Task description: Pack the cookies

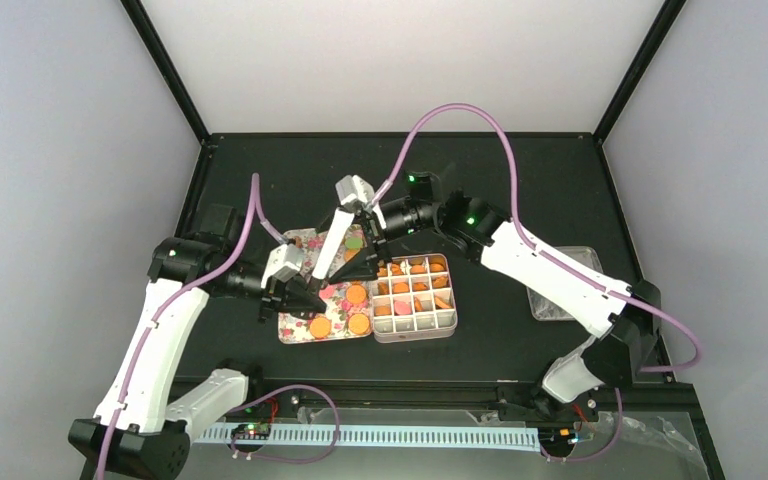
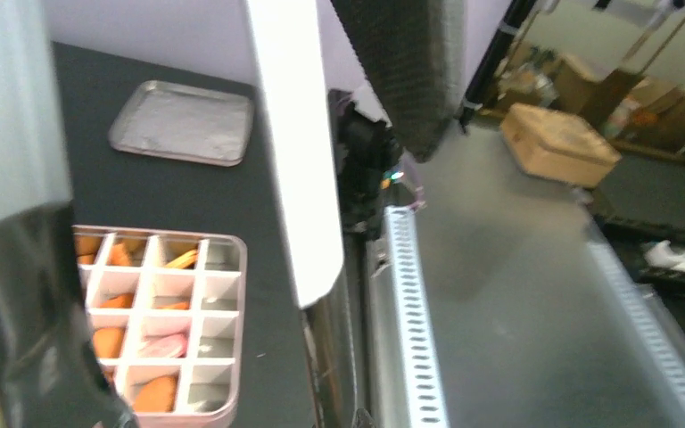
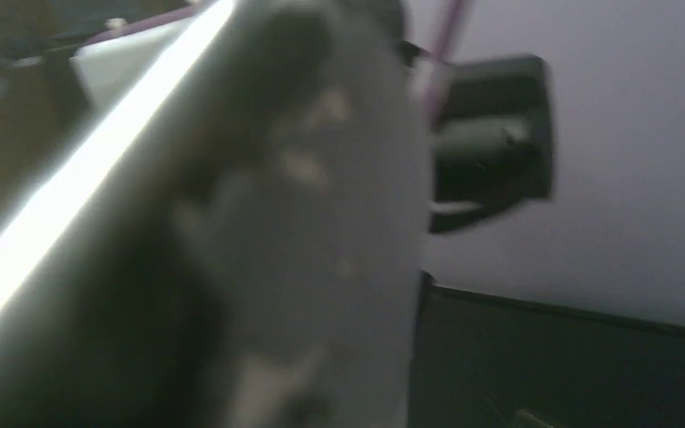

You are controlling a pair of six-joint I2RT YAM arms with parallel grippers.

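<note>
Tongs (image 2: 292, 160) pinched in the left claw (image 1: 305, 295) could slip from a shallow hold, scattering cookies (image 1: 357, 295); the right claw (image 1: 365, 255) is spread wide.

A pale grey, out-of-focus mass (image 3: 303, 223) is filling most of the right wrist view, blurring too heavily to identify. In the left wrist view a glossy black finger (image 2: 36, 321) of the left gripper (image 1: 310, 295) is covering the left columns of the pinkish, white-gridded compartment box (image 2: 218, 259), whose near edge is running off the bottom. From above, both arms are hiding part of the flower-patterned rectangular tray (image 1: 340, 312) and some round orange-golden cookies (image 1: 358, 294), and the right arm is overlapping the clear shallow rectangular lid (image 1: 548, 303).
</note>
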